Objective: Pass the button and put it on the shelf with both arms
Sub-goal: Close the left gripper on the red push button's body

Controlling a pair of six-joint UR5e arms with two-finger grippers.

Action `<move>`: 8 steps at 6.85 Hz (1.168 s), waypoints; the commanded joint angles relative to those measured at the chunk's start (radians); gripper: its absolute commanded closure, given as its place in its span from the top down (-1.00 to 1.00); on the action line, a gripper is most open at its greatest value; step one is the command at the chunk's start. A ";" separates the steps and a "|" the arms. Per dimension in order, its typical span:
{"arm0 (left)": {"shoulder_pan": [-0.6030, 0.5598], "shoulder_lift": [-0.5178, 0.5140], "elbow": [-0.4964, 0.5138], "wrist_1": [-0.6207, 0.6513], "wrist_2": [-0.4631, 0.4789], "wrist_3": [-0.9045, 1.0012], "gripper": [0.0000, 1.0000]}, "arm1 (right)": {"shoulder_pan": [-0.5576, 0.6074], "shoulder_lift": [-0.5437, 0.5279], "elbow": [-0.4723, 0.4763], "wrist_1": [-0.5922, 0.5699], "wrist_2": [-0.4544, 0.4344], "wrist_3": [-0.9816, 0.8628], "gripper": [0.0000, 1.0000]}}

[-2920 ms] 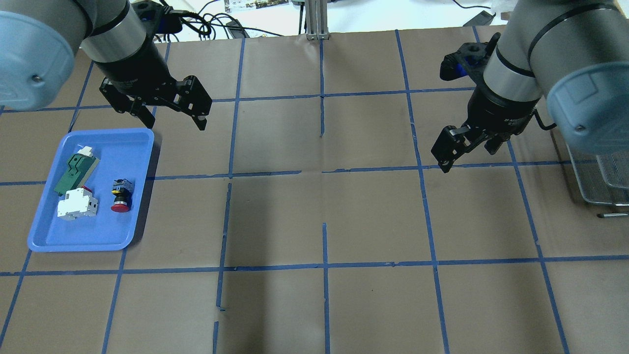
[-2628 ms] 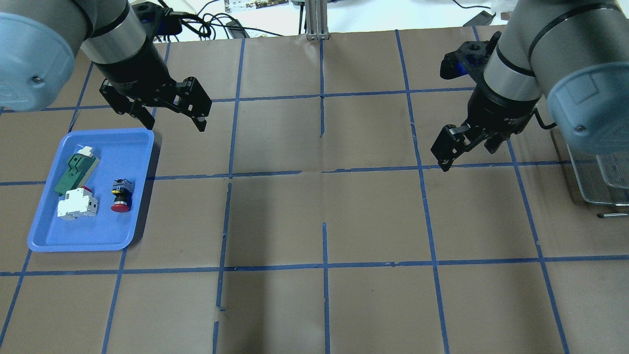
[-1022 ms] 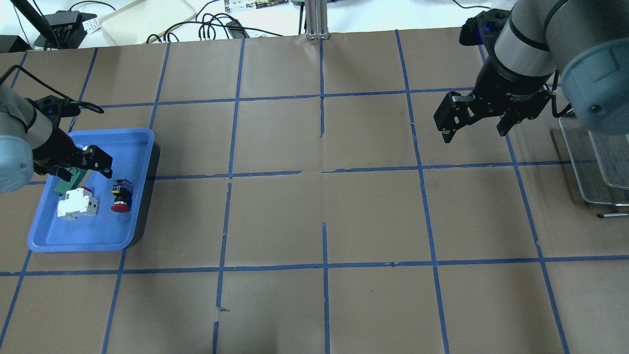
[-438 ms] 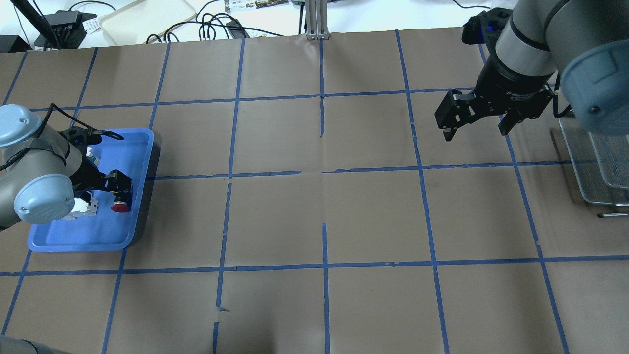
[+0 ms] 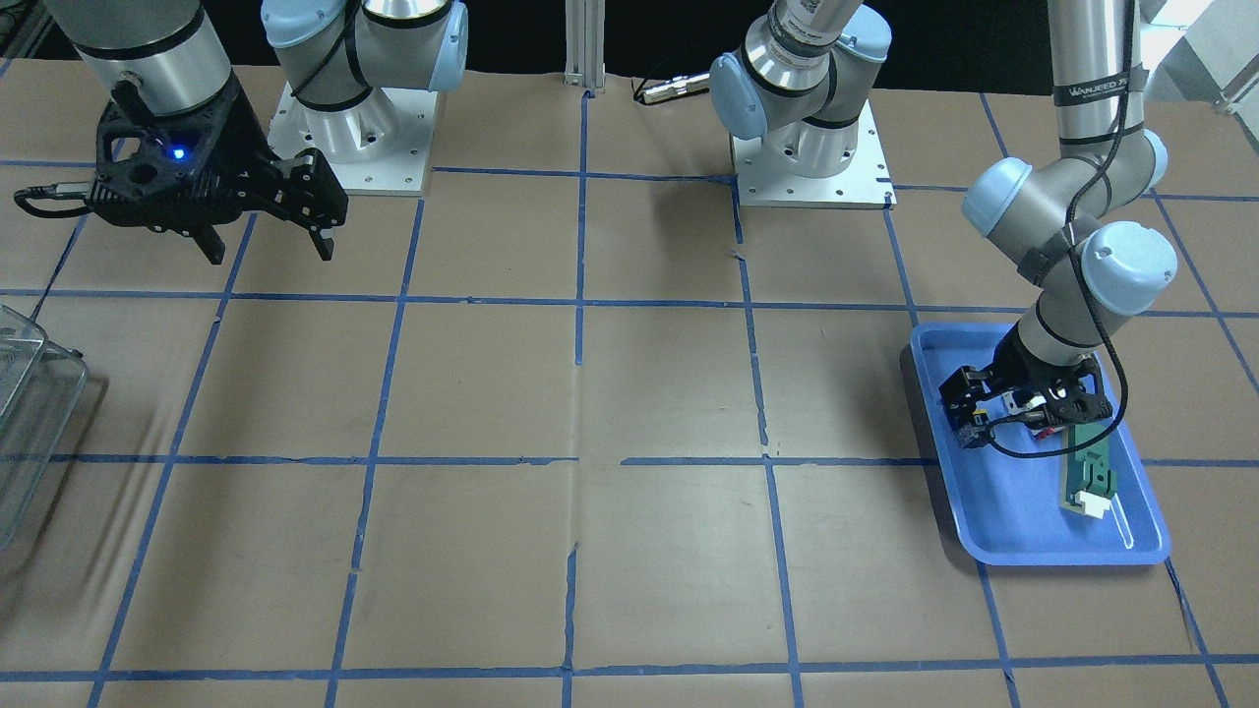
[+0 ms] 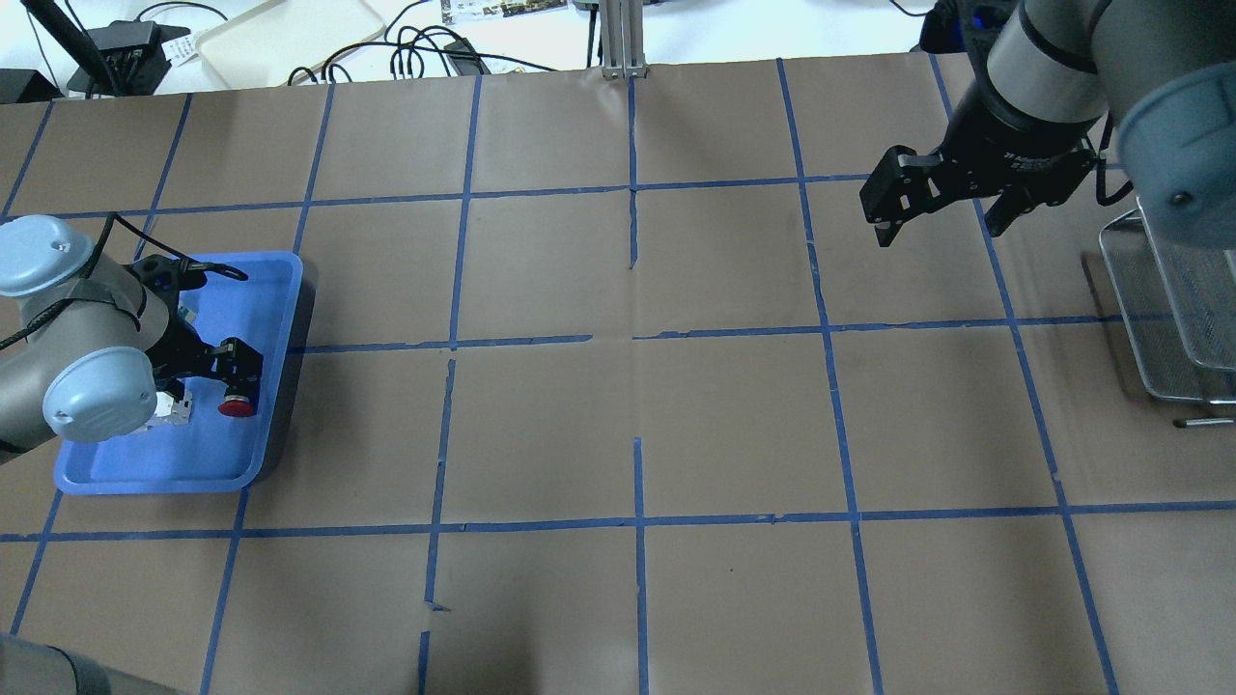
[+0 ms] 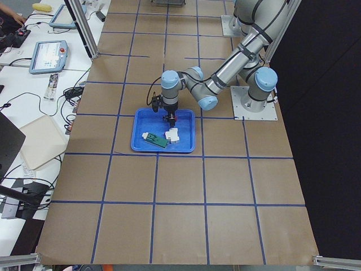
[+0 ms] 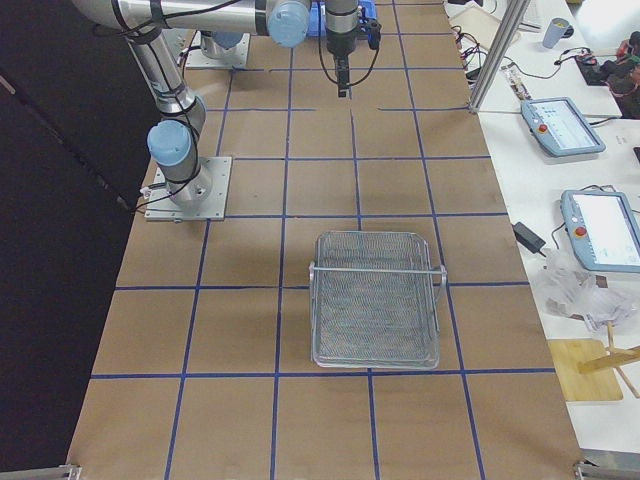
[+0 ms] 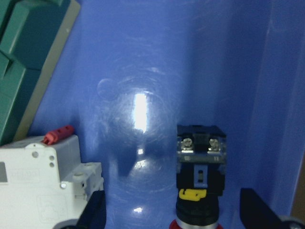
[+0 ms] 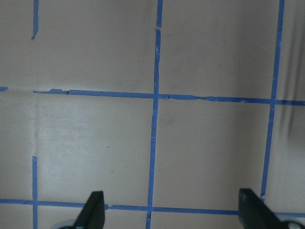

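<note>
- The step in hand looked like the first one: picking up the small push-button with the red cap, yellow ring and black block base (image 9: pixel 199 174).
- The button lay on its side in the shallow blue plastic tray (image 6: pixel 217 458), near the tray's edge on the middle-of-the-table side.
- The black left gripper (image 9: pixel 175 211) was spread wide with one finger on each side of the button. It did not touch the button and it held nothing.
- The black right gripper (image 10: pixel 172 209) was wide open too. It hung over bare brown paper with nothing in it.
- Next, I think the left fingers needed to close on the black neck and lift, without bumping the white block with the red part (image 9: pixel 45 179) just beside it.
- The red cap was cut off in the left wrist view.
- From above, the left arm hid the green flat piece (image 9: pixel 21 67).
- I could not tell how low the left fingers were.
- The silver wire basket (image 8: pixel 375 300) stood well apart.
</note>
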 commanded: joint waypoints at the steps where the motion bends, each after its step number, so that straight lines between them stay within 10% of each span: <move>1: 0.031 -0.002 -0.003 -0.004 -0.004 0.003 0.91 | -0.007 -0.002 0.009 -0.006 0.001 0.004 1.00; 3: 0.031 -0.002 -0.003 -0.005 -0.004 0.003 0.56 | -0.005 -0.003 0.012 -0.006 0.003 0.001 1.00; 8: 0.023 -0.002 -0.031 -0.007 -0.002 0.250 0.68 | -0.011 -0.002 0.012 -0.022 0.004 0.001 1.00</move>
